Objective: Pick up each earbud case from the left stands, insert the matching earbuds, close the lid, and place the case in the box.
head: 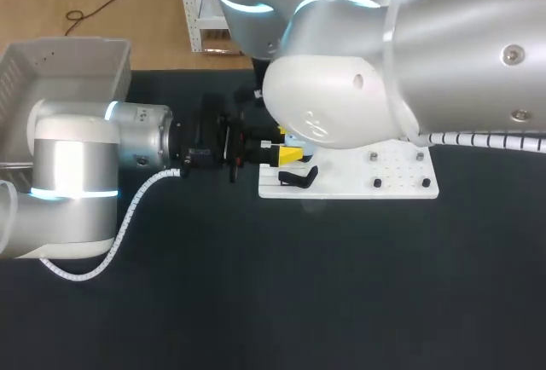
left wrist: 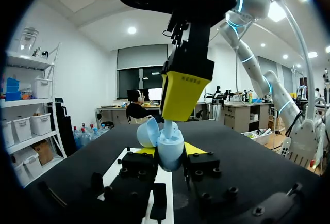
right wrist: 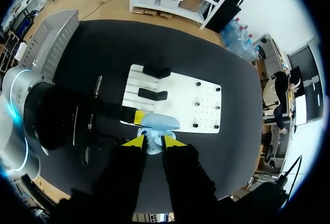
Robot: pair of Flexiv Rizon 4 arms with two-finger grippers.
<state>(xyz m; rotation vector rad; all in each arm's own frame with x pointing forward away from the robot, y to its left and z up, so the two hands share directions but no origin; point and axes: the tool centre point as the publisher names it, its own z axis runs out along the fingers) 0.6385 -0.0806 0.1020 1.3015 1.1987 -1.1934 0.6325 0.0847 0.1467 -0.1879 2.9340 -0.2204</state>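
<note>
Earbud case (left wrist: 170, 149), lid open, pinched by left gripper (left wrist: 170, 149) at 9 o'clock of board (head: 401, 184); right gripper (right wrist: 153, 142) pinching earbud (left wrist: 168, 127). An off-centre push may jam it.

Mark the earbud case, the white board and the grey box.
earbud case (left wrist: 170, 152): left wrist view, on its rounded lower body.
white board (head: 401, 172): head view, on its bare surface between the pegs.
grey box (head: 77, 67): head view, on its far wall.
</note>
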